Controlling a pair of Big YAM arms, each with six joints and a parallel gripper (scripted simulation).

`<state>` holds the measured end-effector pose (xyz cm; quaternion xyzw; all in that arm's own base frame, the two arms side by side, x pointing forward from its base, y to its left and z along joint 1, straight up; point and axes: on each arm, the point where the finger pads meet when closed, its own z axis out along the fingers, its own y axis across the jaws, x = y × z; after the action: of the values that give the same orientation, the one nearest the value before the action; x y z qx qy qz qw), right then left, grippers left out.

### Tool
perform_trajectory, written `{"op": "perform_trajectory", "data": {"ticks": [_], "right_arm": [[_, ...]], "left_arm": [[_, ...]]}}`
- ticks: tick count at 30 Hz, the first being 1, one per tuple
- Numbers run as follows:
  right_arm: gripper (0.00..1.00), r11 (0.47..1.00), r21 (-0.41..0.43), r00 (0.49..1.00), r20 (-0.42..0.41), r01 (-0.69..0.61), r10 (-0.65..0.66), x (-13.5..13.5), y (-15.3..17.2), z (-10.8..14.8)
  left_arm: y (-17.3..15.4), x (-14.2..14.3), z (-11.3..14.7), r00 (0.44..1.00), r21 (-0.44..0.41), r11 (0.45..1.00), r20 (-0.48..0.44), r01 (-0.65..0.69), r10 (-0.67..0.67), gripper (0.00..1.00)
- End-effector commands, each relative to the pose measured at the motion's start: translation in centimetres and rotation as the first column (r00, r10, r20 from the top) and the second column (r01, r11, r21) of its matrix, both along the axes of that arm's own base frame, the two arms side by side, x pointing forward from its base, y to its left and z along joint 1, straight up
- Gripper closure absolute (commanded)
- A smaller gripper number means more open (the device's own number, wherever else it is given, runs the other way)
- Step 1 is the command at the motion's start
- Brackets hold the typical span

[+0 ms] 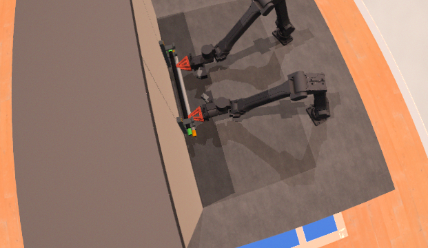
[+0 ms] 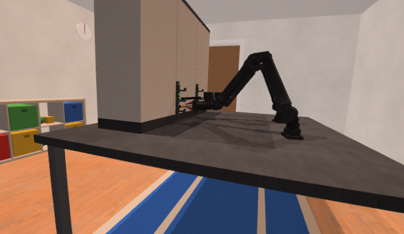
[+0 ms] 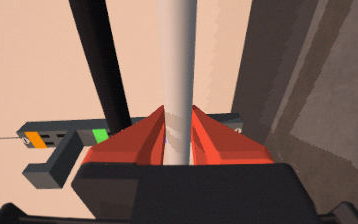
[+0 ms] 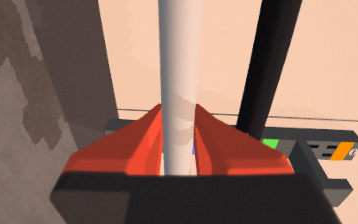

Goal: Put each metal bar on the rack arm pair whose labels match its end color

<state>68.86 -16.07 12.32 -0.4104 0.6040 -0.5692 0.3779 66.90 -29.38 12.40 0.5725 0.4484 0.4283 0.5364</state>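
A white bar [image 1: 182,83] [image 3: 178,60] [image 4: 180,60] [image 2: 181,106] with orange ends [image 1: 194,133] is held level, in front of the rack and lower than the black bar. My left gripper [image 1: 189,117] [image 3: 178,111] and right gripper [image 1: 177,65] [image 4: 179,108] are shut on it near its two ends. A black bar [image 1: 179,90] [image 2: 190,98] [image 3: 100,60] [image 4: 270,60] with green ends [image 1: 189,131] [image 2: 179,99] lies at the middle pair, whose labels [image 3: 100,135] [image 4: 270,145] are green. The top pair, with orange labels [image 3: 36,140] [image 4: 342,151], is bare. Lower labels look bluish and are mostly hidden.
The rack's two uprights [image 2: 177,85] [image 2: 197,87] stand on the beige wall [image 2: 159,65]. A top rack arm [image 3: 45,175] [image 4: 340,190] juts out above the held bar near each gripper. The black bar runs close behind and above the fingers. The table [image 2: 221,156] lies below.
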Motion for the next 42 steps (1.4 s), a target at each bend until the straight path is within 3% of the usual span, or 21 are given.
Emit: {"op": "perform_trajectory", "data": {"ticks": [1,42], "right_arm": [[1.00,1.000,-0.027,0.996,0.088,0.015,-0.013,0.1,-0.5,4.7],[1.00,1.000,-0.027,0.996,0.088,0.015,-0.013,-2.1,0.7,4.5]], "left_arm": [[0.9,0.6,6.4,0.994,-0.046,0.999,0.110,-0.022,0.027,1.00],[1.7,-1.8,6.1,0.994,-0.047,0.999,0.110,-0.022,0.027,1.00]]}}
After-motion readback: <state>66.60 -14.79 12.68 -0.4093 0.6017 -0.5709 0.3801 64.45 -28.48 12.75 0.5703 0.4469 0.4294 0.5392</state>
